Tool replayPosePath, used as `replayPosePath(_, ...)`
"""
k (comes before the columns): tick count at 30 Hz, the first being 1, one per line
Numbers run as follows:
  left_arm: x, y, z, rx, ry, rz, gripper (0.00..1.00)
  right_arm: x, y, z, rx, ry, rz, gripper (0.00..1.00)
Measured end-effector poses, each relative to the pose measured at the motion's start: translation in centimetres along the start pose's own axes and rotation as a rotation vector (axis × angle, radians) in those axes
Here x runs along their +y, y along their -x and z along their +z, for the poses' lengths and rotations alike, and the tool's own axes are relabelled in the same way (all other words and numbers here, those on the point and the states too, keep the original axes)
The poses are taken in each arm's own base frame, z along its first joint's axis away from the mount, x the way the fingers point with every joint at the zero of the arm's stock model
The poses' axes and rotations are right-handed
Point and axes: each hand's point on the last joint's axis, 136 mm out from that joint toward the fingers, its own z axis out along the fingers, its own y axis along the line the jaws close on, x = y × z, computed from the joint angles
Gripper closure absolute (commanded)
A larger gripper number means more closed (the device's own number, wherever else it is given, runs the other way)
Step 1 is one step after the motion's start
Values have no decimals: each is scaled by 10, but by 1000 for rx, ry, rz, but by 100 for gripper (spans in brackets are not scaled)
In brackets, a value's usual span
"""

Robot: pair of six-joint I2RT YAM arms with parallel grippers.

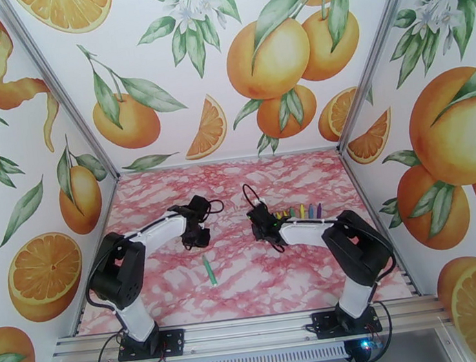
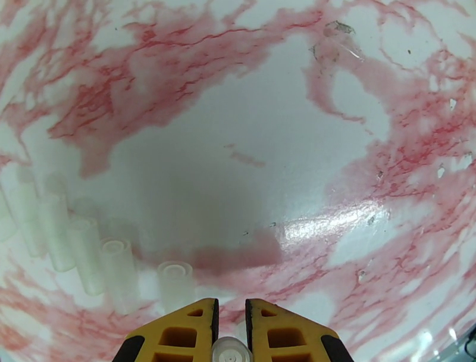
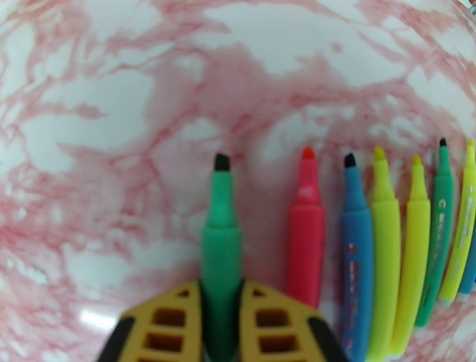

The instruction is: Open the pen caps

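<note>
Pens lie uncapped at right of frame, one green pen (image 3: 221,238) pinched in the jaws of the right gripper (image 3: 221,287), bottom centre.
Right wrist view: its dark chisel tip is bare, with a smooth plastic red pen (image 3: 306,232), blue pen (image 3: 356,256) and yellow pen (image 3: 385,250) side by side rightward on the glossy pink-marbled tabletop (image 3: 89,119). Left wrist view: the jaws of the left gripper (image 2: 230,306) pinch a clear round cap (image 2: 229,352), with translucent tubular caps (image 2: 107,262) in a row at lower left. Overhead, a second green pen (image 1: 209,270) lies alone, lower centre.
</note>
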Motion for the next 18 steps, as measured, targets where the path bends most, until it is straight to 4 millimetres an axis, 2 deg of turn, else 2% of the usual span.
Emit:
replayPosePath(2, 0, 0, 1, 2, 4, 3, 95, 0, -1, 2, 3, -3, 0, 100)
replayPosePath(12, 1, -1, 11, 26, 27, 12, 91, 0, 2, 3, -1, -8, 0, 88)
replayPosePath(18, 1, -1, 13, 30, 39, 16, 87, 0, 1, 3, 0, -9, 0, 78)
